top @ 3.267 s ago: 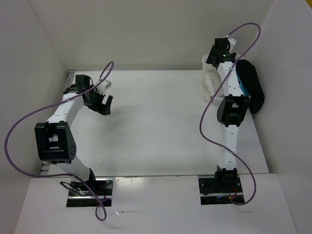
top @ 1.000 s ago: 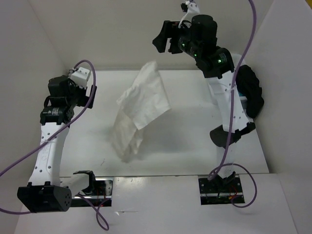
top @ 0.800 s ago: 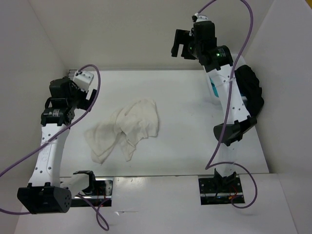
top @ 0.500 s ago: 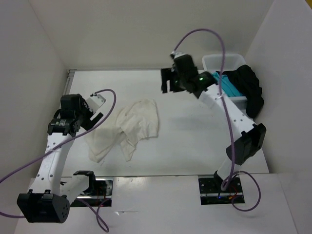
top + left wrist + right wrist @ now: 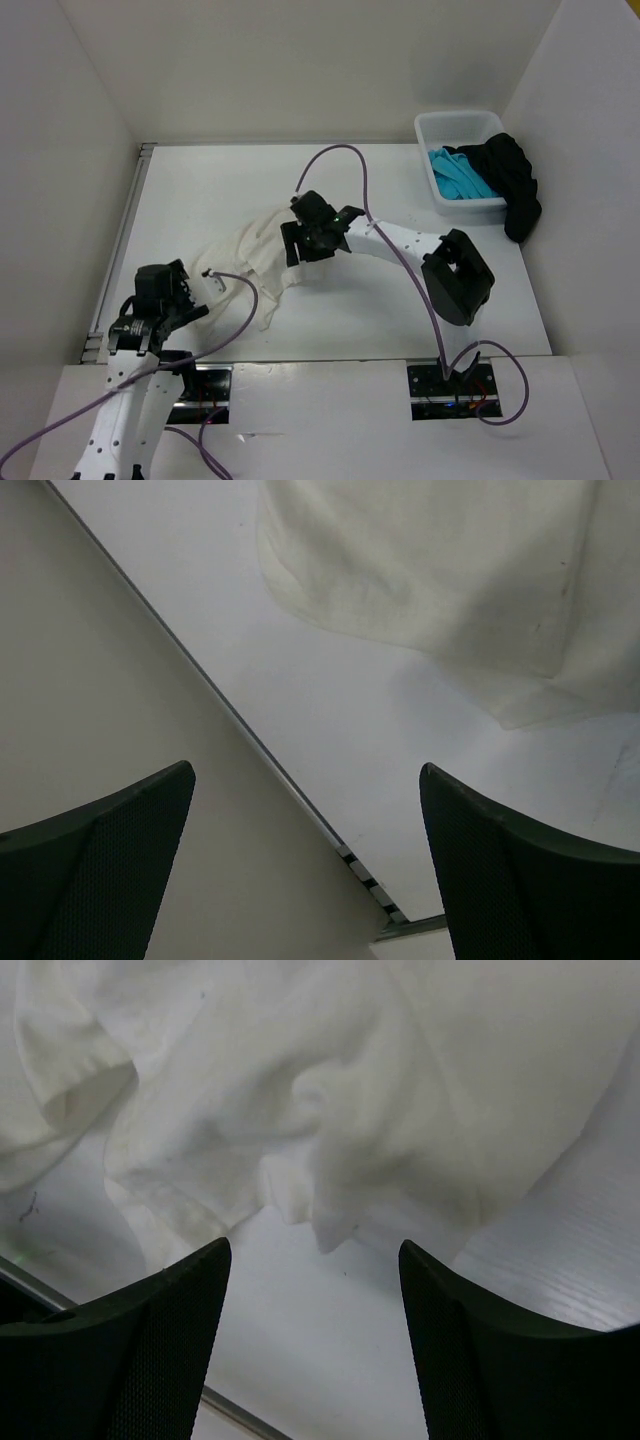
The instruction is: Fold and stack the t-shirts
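Observation:
A crumpled white t-shirt (image 5: 250,262) lies on the table left of centre. It also shows in the left wrist view (image 5: 430,570) and the right wrist view (image 5: 300,1090). My right gripper (image 5: 306,246) is open and empty, low over the shirt's right edge; in its own view (image 5: 312,1247) the rumpled hem lies just ahead of the fingertips. My left gripper (image 5: 170,300) is open and empty near the front left, apart from the shirt, and in its own view (image 5: 306,771) it faces the table beside the left rail, with the shirt ahead. A blue t-shirt (image 5: 458,182) lies in the white bin (image 5: 440,128).
A black garment (image 5: 515,180) hangs over the bin's right side at the back right corner. White walls enclose the table on the left (image 5: 70,200), back and right. A metal rail (image 5: 120,250) runs along the table's left edge.
The right gripper lifted the white shirt from the bin, let it fall on the table, then came down to its right edge. The left arm pulled back toward the front left.

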